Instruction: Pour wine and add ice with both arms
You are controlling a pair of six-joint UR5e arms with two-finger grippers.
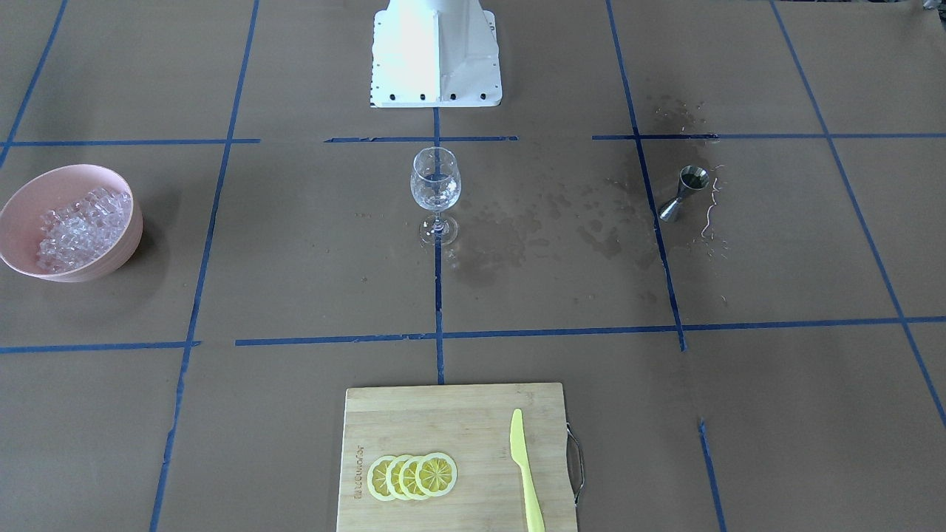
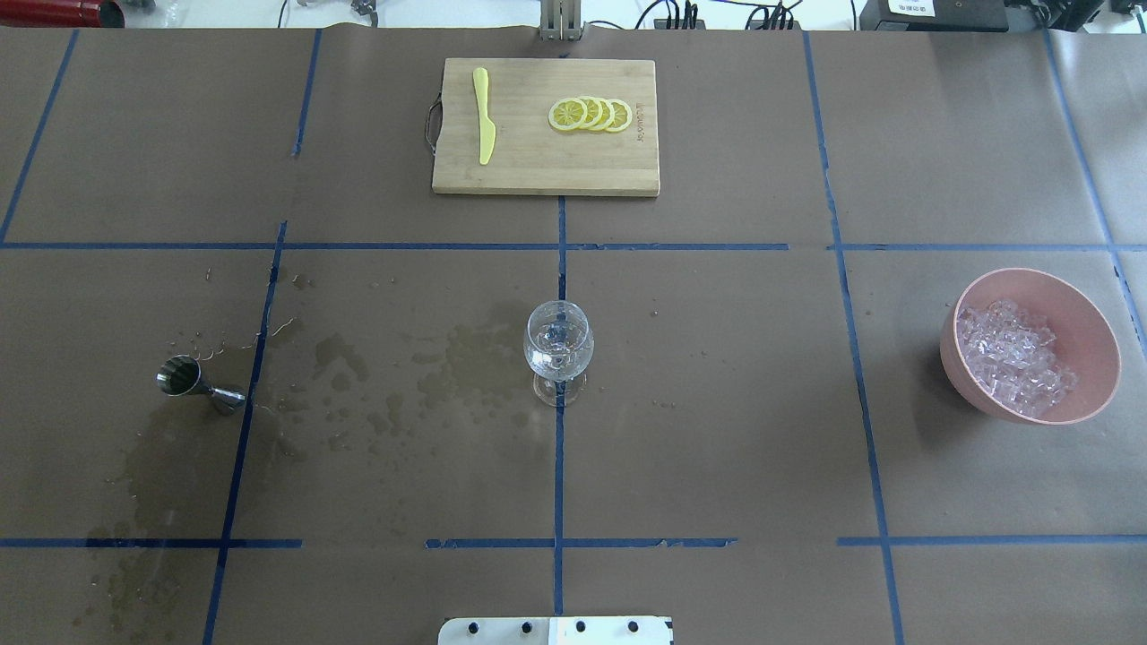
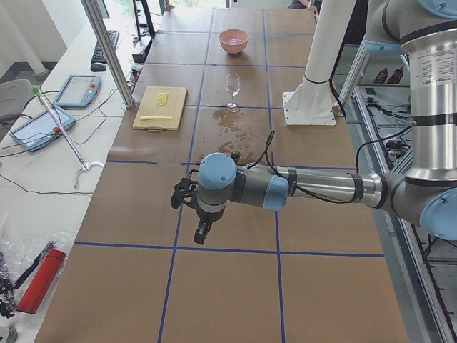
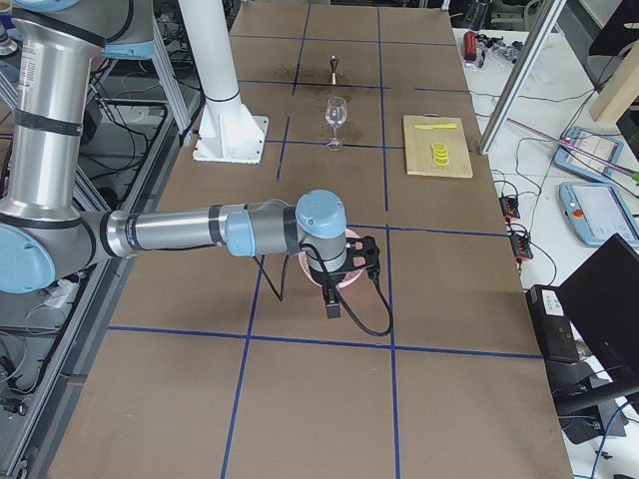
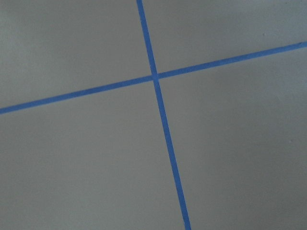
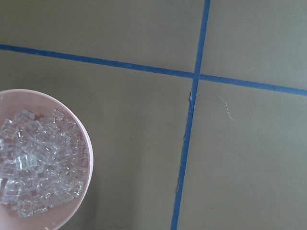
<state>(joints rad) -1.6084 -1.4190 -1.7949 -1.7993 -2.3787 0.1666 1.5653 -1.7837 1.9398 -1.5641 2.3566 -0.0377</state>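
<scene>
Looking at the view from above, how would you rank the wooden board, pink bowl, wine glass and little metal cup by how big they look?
Largest to smallest:
1. wooden cutting board
2. pink bowl, somewhat smaller
3. wine glass
4. metal measuring cup, clearly smallest

Ice (image 2: 1013, 360): heap of small clear, glinting cubes filling a pink bowl (image 2: 952, 354), right end of the tabletop (image 2: 717, 430) in the overhead view.

Wine glass (image 2: 557, 348): clear, upright, centre.

Left arm (image 3: 314, 187) and right arm (image 4: 180, 232): silver-grey with blue caps, forearms level. The left is at the left end and the right is past the bowl, both well apart from the glass.
</scene>
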